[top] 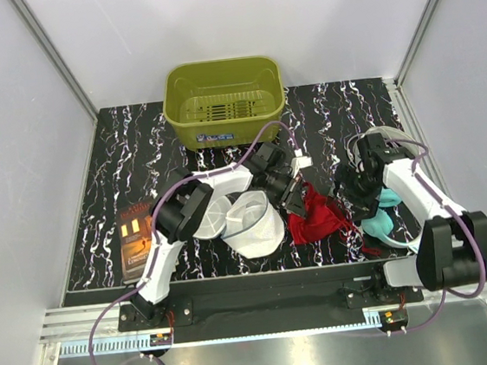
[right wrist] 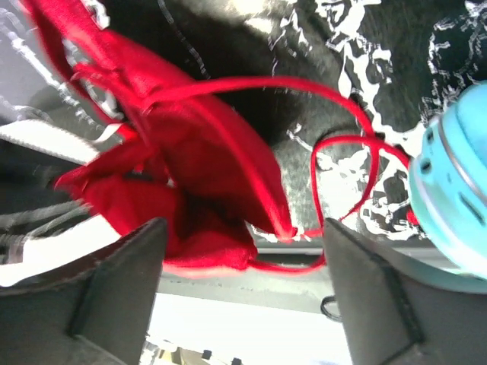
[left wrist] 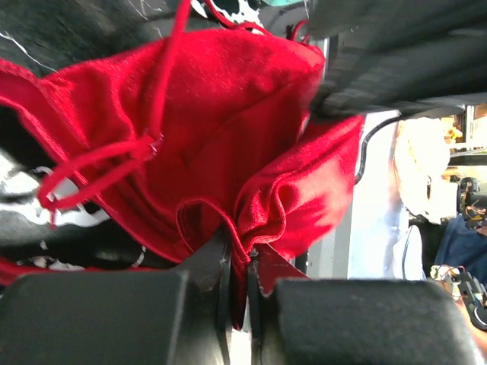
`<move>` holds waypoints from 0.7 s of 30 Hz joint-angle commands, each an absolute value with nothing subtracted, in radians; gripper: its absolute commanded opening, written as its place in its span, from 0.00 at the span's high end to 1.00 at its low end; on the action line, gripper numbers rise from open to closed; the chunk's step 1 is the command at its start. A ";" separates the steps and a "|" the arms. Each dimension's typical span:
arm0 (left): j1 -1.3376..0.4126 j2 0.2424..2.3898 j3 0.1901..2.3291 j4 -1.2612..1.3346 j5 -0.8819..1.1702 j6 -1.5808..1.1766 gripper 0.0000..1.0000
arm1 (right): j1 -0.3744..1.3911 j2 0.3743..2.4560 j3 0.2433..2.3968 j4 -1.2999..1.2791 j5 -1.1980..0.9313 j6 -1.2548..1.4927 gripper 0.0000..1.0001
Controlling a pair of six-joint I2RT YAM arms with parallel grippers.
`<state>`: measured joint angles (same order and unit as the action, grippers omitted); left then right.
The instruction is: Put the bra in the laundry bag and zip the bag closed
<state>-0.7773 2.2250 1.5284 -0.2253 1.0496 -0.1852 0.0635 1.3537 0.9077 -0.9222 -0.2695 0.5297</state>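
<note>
Grasp step: left gripper [left wrist: 237, 266] pinched on a fold of the bra [left wrist: 228, 129], cloth bunched just ahead; right gripper [right wrist: 245, 232] spread, empty; next likely needs lifting it into the laundry bag [top: 252, 223] beside the left wrist.

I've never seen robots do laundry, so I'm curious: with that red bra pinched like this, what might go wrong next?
The left gripper pinches only a small fold of the bra, so the fabric could slip out on the way to the laundry bag. Its thin straps lie loose beside the teal item and near the open right gripper, so they might snag or drag that item along.
</note>
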 commanded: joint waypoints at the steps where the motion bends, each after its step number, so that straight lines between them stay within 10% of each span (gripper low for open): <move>1: -0.769 2.246 1.601 -0.175 1.034 -0.209 0.88 | 0.061 1.281 0.965 -1.034 -0.241 0.515 0.02; 21: -0.765 2.309 1.752 -0.268 0.973 -0.279 0.67 | 0.045 1.207 1.037 -1.080 -0.160 0.468 0.00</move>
